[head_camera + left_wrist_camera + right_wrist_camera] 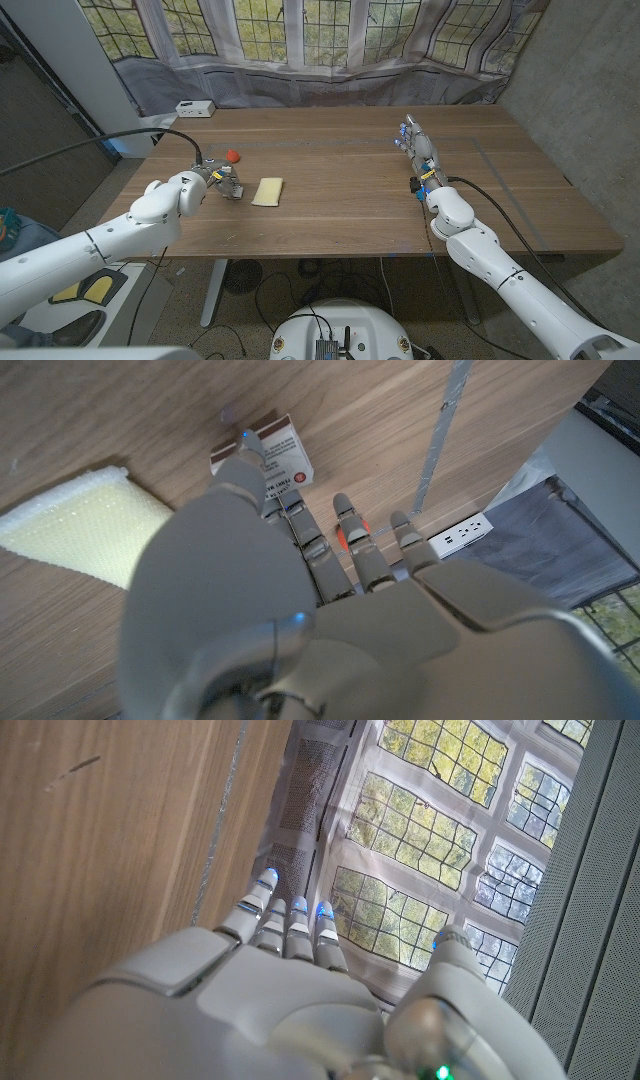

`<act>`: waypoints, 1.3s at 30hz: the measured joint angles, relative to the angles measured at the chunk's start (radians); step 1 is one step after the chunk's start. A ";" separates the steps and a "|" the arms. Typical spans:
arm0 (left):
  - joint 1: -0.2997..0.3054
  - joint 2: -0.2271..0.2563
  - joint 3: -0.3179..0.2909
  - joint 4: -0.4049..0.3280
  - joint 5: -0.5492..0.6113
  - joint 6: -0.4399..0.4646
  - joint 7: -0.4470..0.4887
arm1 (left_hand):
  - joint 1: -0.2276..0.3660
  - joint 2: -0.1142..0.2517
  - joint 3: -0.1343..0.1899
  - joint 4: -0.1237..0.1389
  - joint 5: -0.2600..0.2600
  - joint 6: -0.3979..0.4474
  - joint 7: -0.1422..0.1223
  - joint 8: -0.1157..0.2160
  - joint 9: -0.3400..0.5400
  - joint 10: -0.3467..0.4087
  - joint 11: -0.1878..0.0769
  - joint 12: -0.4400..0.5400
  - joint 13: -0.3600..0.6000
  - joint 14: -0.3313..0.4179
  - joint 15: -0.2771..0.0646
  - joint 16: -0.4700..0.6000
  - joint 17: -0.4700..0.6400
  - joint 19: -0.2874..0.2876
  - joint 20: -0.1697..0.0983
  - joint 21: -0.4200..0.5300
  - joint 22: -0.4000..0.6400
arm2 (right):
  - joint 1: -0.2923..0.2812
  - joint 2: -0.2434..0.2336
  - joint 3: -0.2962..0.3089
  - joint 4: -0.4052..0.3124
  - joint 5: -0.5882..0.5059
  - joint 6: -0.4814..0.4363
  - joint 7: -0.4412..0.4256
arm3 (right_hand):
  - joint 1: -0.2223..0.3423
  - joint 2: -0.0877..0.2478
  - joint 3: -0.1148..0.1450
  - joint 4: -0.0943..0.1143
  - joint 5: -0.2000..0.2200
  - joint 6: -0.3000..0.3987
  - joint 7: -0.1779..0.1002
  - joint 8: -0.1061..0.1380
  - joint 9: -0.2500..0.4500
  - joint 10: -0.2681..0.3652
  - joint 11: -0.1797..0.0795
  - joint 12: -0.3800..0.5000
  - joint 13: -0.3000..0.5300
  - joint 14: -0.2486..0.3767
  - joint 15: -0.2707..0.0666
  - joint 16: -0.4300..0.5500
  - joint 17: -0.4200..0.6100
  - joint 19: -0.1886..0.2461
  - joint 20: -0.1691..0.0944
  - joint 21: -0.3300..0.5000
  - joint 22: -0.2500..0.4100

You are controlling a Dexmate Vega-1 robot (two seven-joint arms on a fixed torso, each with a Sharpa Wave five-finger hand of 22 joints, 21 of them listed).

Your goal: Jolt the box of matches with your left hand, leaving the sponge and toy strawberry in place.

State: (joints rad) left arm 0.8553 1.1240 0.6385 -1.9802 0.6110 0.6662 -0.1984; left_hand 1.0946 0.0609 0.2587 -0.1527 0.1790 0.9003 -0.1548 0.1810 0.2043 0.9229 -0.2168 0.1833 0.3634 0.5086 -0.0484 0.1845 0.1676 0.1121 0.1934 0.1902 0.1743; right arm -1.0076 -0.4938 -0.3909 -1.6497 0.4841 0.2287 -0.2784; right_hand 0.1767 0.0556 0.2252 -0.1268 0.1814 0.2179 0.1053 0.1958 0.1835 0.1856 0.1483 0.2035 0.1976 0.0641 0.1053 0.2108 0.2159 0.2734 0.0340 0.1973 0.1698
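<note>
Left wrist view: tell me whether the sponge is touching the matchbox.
No. The sponge lies apart from the matchbox, with bare wooden table between them.

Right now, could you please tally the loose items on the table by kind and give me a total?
Matchbox: 1
Sponge: 1
Toy strawberry: 1
White power strip: 1
Total: 4
</note>
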 measured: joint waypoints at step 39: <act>0.000 -0.018 0.007 0.018 0.079 -0.017 -0.056 | -0.014 -0.025 -0.010 0.007 0.007 -0.123 -0.006 -0.004 -0.005 -0.126 -0.003 -0.002 -0.030 -0.057 0.000 -0.008 0.000 -0.030 0.008 0.000 0.000 | -0.007 0.000 -0.002 -0.014 -0.003 -0.008 -0.008 | 0.000 0.000 0.000 0.000 0.000 0.000 0.000 0.000 0.000 0.000 0.000 0.000 0.000 0.000 0.000 0.000 0.000 0.000 0.000 0.000 0.000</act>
State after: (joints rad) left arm 0.8549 1.1062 0.6458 -1.9619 0.6905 0.6495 -0.2539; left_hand 1.0804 0.0356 0.2482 -0.1460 0.1860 0.7777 -0.1604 0.1771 0.1994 0.7964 -0.2198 0.1811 0.3338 0.4515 -0.0487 0.1769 0.1677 0.0823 0.2018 0.1902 0.1743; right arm -1.0147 -0.4942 -0.3928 -1.6636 0.4806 0.2203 -0.2866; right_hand 0.1767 0.0556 0.2252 -0.1268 0.1814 0.2179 0.1053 0.1958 0.1835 0.1856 0.1483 0.2035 0.1975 0.0641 0.1053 0.2108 0.2159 0.2734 0.0340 0.1973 0.1698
